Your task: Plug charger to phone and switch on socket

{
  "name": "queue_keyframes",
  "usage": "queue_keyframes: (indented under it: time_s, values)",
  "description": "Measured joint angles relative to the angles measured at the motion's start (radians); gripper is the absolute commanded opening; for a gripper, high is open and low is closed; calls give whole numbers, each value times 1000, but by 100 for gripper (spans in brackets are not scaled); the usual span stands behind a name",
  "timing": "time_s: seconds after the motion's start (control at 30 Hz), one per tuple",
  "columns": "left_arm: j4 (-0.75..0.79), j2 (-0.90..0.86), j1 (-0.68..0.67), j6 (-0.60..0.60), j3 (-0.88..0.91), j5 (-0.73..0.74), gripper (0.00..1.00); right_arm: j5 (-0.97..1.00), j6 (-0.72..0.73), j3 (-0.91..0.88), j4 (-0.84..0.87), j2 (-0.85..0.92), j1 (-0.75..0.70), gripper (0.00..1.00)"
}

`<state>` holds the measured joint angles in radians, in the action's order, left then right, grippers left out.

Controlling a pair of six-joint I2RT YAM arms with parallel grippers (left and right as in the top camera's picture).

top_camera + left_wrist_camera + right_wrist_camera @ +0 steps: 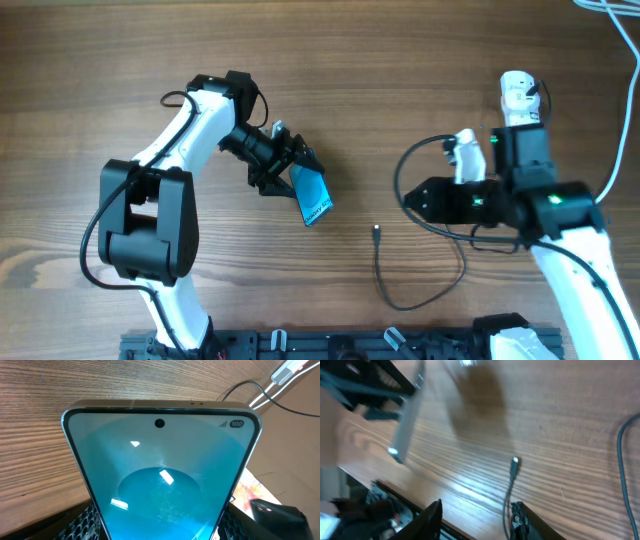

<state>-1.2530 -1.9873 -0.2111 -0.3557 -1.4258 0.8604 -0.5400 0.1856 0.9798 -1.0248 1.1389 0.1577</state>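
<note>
Now | my left gripper (292, 162) pinches the flat teal-screened smartphone (313, 197), tilted over the wooden table (420, 60) | my right gripper (477, 505) spread, near the thin black charger cable (376, 255) lying on it

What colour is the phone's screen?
Teal-cyan; the phone shows best in the left wrist view.

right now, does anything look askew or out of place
The phone isn't lying flat: the left tool grips it tilted. The charger tip lies loose on the table, unplugged.
</note>
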Motion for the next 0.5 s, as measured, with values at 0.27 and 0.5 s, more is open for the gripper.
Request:
queue_keyframes:
  time_s: [0.27, 0.5]
  values:
    - [0, 0, 0, 0, 0, -2, 20, 233, 156, -29, 16, 293, 307, 49]
    - [5, 0, 0, -24, 0, -62, 20, 321, 196, -30, 117, 423, 376, 57]
